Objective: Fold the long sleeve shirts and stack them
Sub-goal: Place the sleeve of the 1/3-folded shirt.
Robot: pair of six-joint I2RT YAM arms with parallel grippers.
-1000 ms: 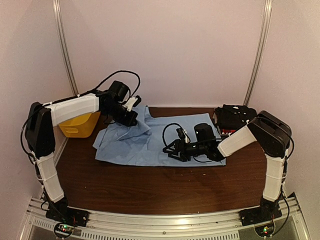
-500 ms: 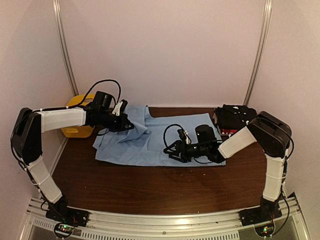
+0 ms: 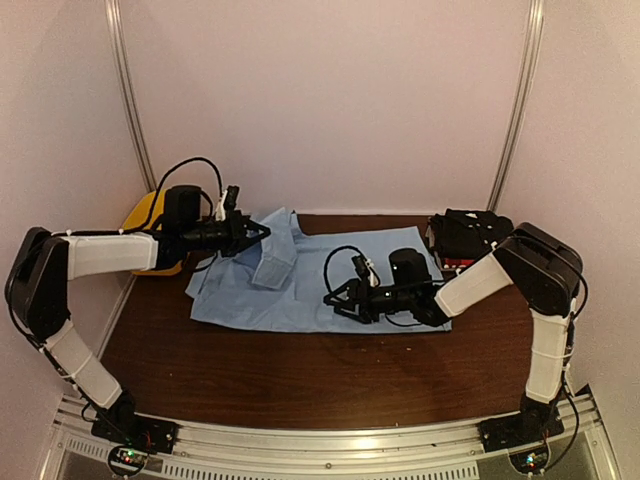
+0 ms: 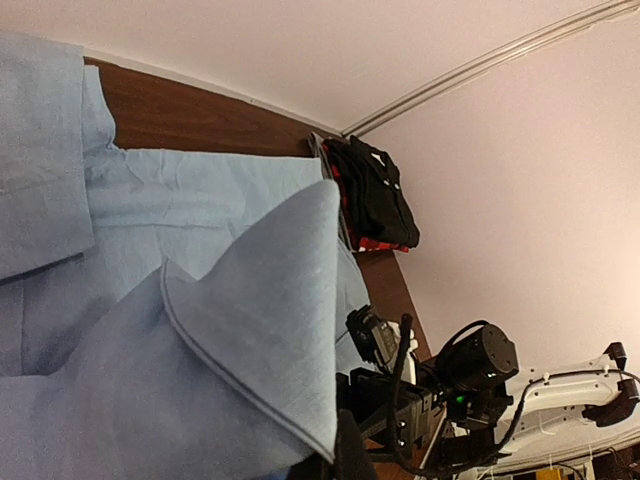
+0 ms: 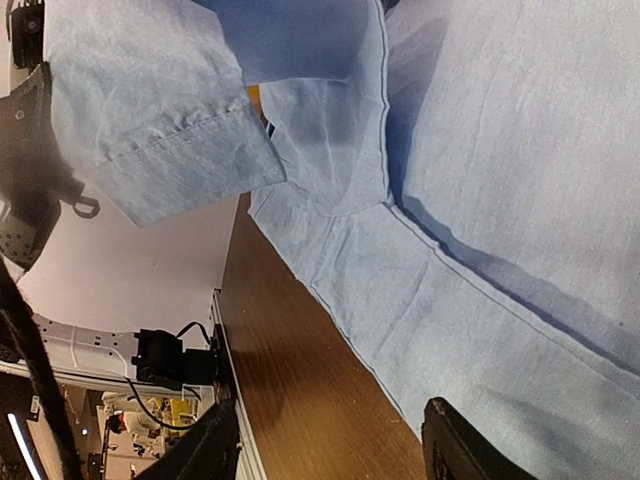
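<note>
Left jaws tight on light blue shirt [image 3: 292,296], right jaws apart, empty

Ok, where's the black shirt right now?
In the top view, the black shirt sits far right on the table, just right of the light blue shirt.

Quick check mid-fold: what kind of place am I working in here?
Probably a lab test booth, not a home: plain pale walls, metal corner rails, a dark brown wooden table on an aluminium frame.
</note>
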